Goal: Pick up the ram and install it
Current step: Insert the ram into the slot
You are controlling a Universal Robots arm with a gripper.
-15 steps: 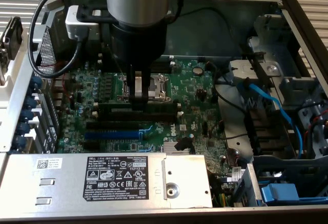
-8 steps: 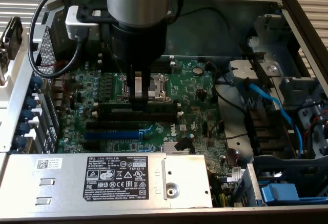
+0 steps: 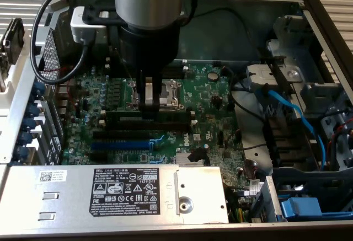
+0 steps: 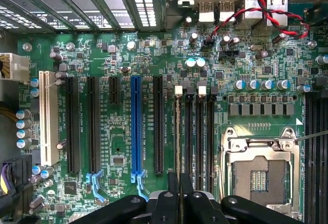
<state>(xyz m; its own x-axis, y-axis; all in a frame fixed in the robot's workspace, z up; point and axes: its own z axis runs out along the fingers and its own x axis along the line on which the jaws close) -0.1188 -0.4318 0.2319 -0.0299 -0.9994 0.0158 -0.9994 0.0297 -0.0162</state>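
Open PC case, arm over mainboard; ram-seating step (judged). Gripper (image 3: 150, 106) is low over the board, just beside the processor socket (image 4: 261, 175). Its fingers are nearly closed, w/ only a thin gap btwn them, and appear clamped on the ram (image 4: 178, 137). In the wrist view the ram shows edge-on as a thin pale line running out from btwn the fingers. It sits along the outermost of the black slots (image 4: 199, 137), on the side away from the socket. Whether its lower edge is already in the slot or just above it cannot be told.

Pick-up looks done; placing is in hand. This step calls for the stick's edge in line w/ the slot over its whole length, a straight even press, and the white end clips (image 4: 202, 89) free to take it.

Around: blue slot (image 4: 136, 126) and white slot (image 4: 48, 116) lie further from the socket, well apart from the stick. Red-black twisted wires (image 4: 266, 8) hang near the rear ports, not over the slots. Blue cable (image 3: 292, 114) lies toward the exterior view's right, by the drive bays. Labelled metal box (image 3: 110, 188) covers the near edge of the board. Nothing is seen lying across the slots; the other black slots are the closest neighbours.
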